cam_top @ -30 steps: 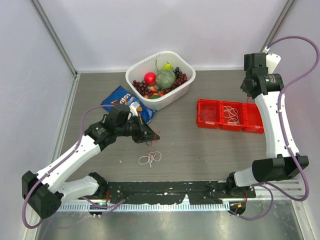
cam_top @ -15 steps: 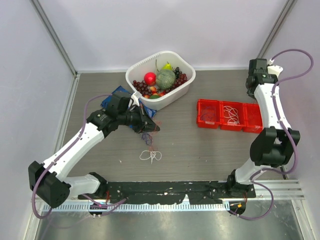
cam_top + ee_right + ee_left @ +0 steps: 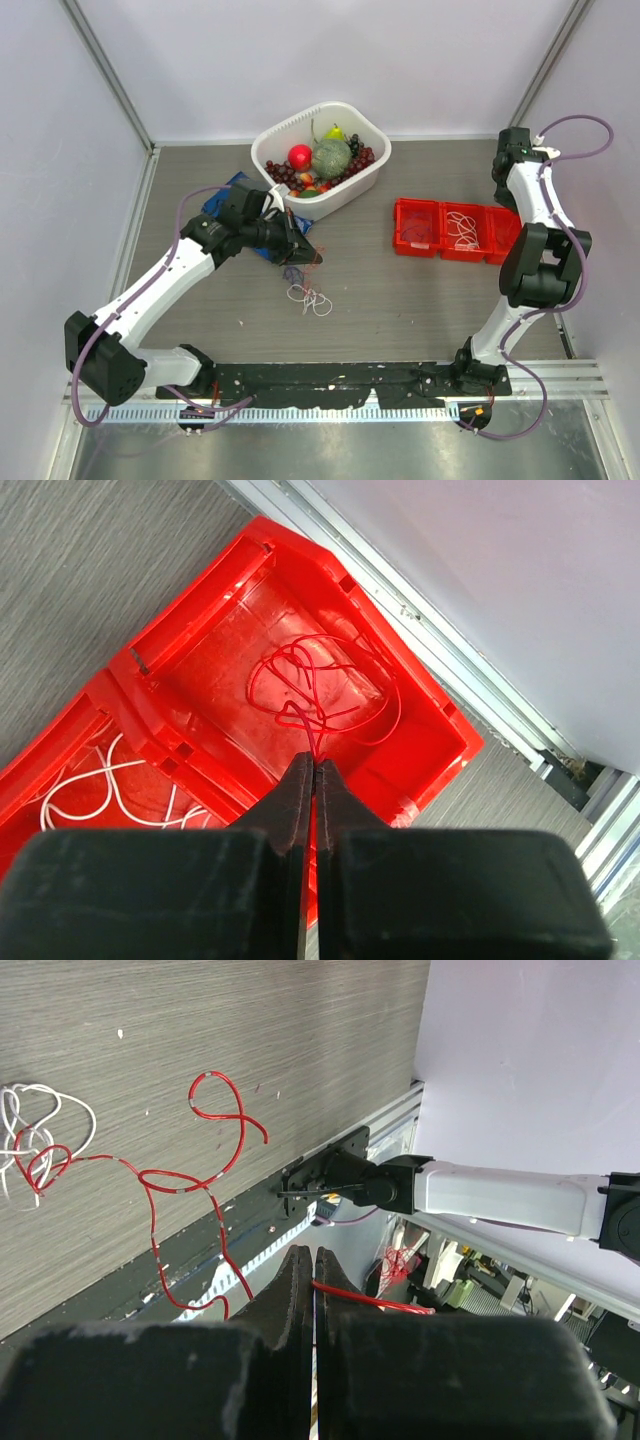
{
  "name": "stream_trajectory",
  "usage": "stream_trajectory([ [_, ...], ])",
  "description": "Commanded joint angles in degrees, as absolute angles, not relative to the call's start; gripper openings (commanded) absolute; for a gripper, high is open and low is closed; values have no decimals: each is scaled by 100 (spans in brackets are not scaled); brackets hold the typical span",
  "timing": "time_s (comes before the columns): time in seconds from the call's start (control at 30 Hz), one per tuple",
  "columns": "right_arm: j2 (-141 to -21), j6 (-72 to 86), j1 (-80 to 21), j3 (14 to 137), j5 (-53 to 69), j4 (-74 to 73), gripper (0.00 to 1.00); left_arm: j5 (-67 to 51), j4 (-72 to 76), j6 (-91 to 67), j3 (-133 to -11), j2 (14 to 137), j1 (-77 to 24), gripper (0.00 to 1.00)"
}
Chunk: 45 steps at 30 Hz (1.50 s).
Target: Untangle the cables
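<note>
Left claw: the left claw (image 3: 312, 1255) is squeezed shut on the red cable (image 3: 165, 1185) and holds it up over the counter (image 3: 200, 1020).
Right claw: the right claw (image 3: 312, 765) is pinched shut on the end of the other red cable (image 3: 320, 695), which hangs down into the end box of the red bin (image 3: 420, 770).
Red cable: it runs in loops from the left claw down to the counter.
White cable: the white cable (image 3: 310, 298) lies in a little bunch on the counter, hooked onto the red one.
What changed: the left claw pulled back. The white bunch slid along behind it and now sits closer to the claw. The right arm came down over the bin.
What it means: the white one came along, so I think the two are still knotted. More pulling may only drag it. Something may have to hold the white one down.
</note>
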<state>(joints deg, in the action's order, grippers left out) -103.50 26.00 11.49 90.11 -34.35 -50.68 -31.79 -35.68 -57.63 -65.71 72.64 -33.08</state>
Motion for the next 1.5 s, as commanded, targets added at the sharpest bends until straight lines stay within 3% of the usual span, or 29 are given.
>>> stream_trajectory([
  [0.0, -10125, 2707, 1143, 9088, -3358, -4975, 9, -3296, -3384, -5783, -6636, 7102, -3296, 0],
  [0.07, -9976, 2698, 1143, 9097, -2981, -4983, 19, -3296, -3270, -5853, -6557, 7058, -3287, 0],
  [0.17, -9678, 2637, 1012, 8992, -2839, -4940, 44, -3296, -3208, -5906, -6513, 7040, -3296, 0],
  [0.23, -9484, 2602, 941, 8904, -2865, -4922, 50, -3305, -3208, -5906, -6513, 7023, -3287, 0],
  [0.4, -8887, 2461, 677, 8623, -2910, -4869, 52, -3270, -3085, -6029, -6381, 6856, -3296, 0],
  [0.53, -8238, 2084, -574, 8027, -2226, -4466, 51, -3243, -3024, -6117, -6241, 6680, -3296, 0],
  [0.7, -6947, 2099, -1809, 6418, 1234, -3017, 49, -3261, -3023, -6161, -6196, 6478, -3296, 0],
  [0.83, -6189, 2433, -3118, 5249, 2143, -1567, 53, -3199, -2883, -6257, -6196, 6206, -3296, 0],
  [0.97, -6029, 3091, -4033, 4545, 2171, -687, 59, -3147, -2707, -6416, -6249, 5977, -3296, 0],
  [1.0, -6038, 3198, -4191, 4353, 2153, -398, 73, -3146, -2672, -6468, -6258, 5942, -3296, 0],
  [1.03, -6047, 3434, -4305, 4264, 2119, -230, 77, -3138, -2602, -6521, -6284, 5889, -3287, 0],
  [1.17, -6257, 3779, -4693, 3788, 1986, 720, 78, -3111, -2391, -6741, -6363, 5748, -3296, 0],
  [1.47, -6829, 3683, -4975, 3727, 1625, 1203, 75, -3155, -2171, -7022, -6899, 5809, -3296, 0],
])
